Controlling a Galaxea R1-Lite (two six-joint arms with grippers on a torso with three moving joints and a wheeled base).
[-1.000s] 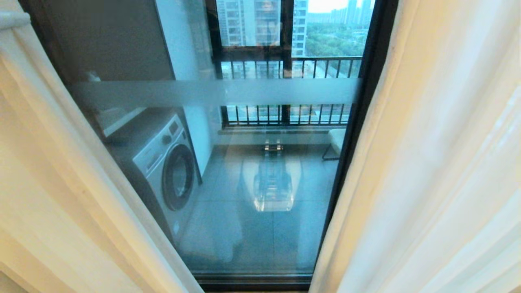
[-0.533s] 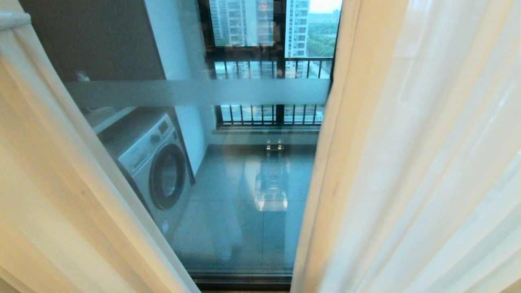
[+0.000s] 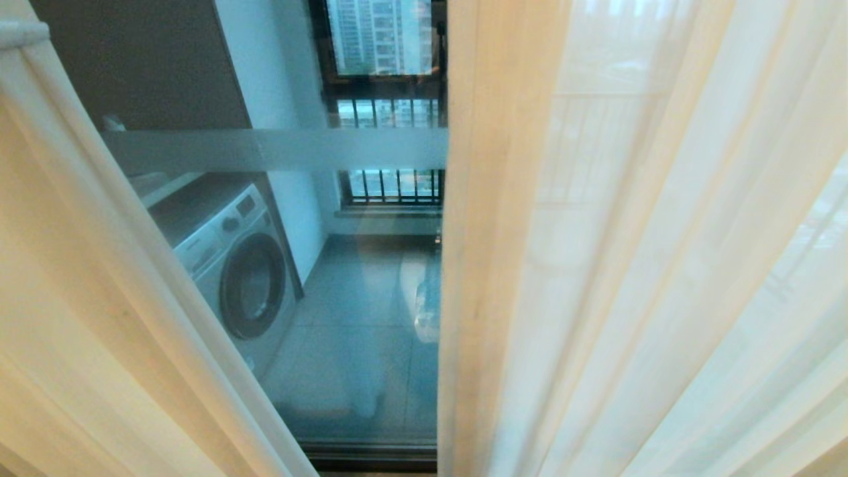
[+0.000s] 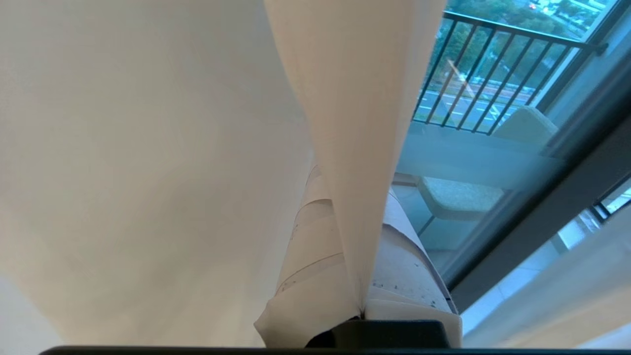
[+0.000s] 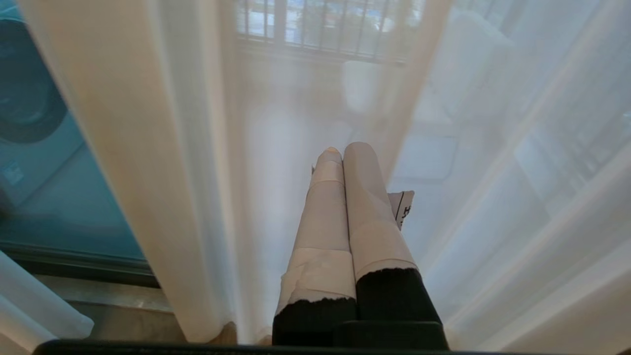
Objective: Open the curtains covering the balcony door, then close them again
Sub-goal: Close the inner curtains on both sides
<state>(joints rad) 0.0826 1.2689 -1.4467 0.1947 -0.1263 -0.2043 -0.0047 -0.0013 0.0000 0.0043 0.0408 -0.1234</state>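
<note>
- We see our left gripper pinching a curtain fold.
- Beyond our right gripper hangs the sheer, the balcony door behind it.

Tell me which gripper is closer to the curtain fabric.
Left. The left gripper has a fold of the cream curtain pinched between its fingers. The right gripper is shut on nothing, fingers pointing at the sheer curtain.

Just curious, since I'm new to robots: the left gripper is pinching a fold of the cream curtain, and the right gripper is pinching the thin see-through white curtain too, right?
Not quite. In the right wrist view the right gripper is shut on nothing, beside the thin see-through white curtain. The left gripper does pinch the cream curtain.
</note>
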